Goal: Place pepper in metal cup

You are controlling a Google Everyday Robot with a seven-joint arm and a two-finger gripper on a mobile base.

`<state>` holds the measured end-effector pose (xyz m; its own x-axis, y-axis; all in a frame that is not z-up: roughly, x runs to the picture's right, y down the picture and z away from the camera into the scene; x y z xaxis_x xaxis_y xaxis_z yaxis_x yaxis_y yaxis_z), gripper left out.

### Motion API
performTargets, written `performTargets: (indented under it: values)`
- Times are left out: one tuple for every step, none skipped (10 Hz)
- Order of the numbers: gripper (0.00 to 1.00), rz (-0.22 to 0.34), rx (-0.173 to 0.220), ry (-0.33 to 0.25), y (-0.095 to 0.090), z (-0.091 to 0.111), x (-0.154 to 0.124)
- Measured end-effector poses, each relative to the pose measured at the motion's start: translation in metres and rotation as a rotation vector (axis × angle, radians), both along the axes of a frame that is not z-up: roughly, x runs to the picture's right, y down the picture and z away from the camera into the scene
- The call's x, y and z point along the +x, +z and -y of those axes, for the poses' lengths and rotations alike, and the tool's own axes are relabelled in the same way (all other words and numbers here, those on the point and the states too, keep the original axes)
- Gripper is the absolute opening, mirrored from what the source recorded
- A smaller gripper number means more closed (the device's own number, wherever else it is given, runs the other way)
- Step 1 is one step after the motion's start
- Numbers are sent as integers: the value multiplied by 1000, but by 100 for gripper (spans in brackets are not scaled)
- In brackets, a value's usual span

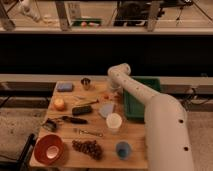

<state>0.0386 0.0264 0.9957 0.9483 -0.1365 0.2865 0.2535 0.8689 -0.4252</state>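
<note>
The metal cup (pixel 86 83) stands at the back of the wooden table (pixel 135 134), right of a blue sponge (pixel 64 87). My gripper (pixel 113 93) hangs low over the table's back right part, right of the cup and next to the green tray (pixel 141 98). A small orange-red thing, seemingly the pepper (pixel 106 96), lies just left of the gripper. Whether the gripper touches it cannot be made out.
Also on the table are a round yellow-orange fruit (pixel 59 104), a dark block (pixel 82 110), a pale blue-grey piece (pixel 106 109), a white cup (pixel 114 122), a blue cup (pixel 123 149), a red bowl (pixel 48 149), grapes (pixel 88 146) and dark tools (pixel 70 120).
</note>
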Motion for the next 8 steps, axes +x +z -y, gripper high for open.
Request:
performTargets:
  values:
    - [55, 0, -22, -11, 0, -3, 0]
    - [47, 0, -27, -14, 0, -4, 0]
    - [40, 0, -34, -13, -1, -5, 1]
    - [35, -3, -31, -19, 0, -6, 1]
    - [28, -2, -30, -19, 0, -6, 1]
    - [18, 5, -25, -19, -2, -5, 0]
    - [9, 8, -20, -17, -4, -5, 1]
    - [2, 13, -11, -12, -7, -3, 4]
